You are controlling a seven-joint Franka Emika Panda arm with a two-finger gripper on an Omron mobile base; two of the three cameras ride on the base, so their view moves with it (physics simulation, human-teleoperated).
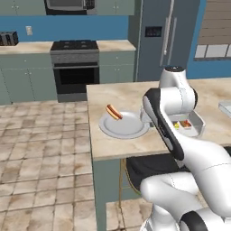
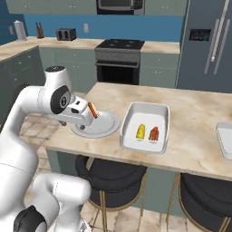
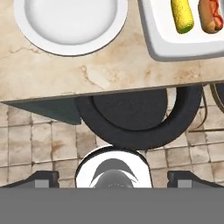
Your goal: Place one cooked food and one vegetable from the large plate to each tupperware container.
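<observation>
A: Key relation?
B: Hot dog (image 1: pixel 114 112) on far-left rim of large plate (image 1: pixel 124 126), long axis diagonal, near-right to far-left. Gripper (image 3: pixel 112 177) over near counter edge, fingers wide apart, nothing held; so target lies ahead, far side.
A: Containers?
B: Larger tray (image 2: pixel 145 127) just right of plate, w/ corn (image 2: pixel 141 131) + second hot dog (image 2: pixel 154 133). Smaller tray (image 2: pixel 225 138) well right, cut off.
A: Hidden?
B: Arm blocks plate's left part in right base view. No veg seen on plate.
</observation>
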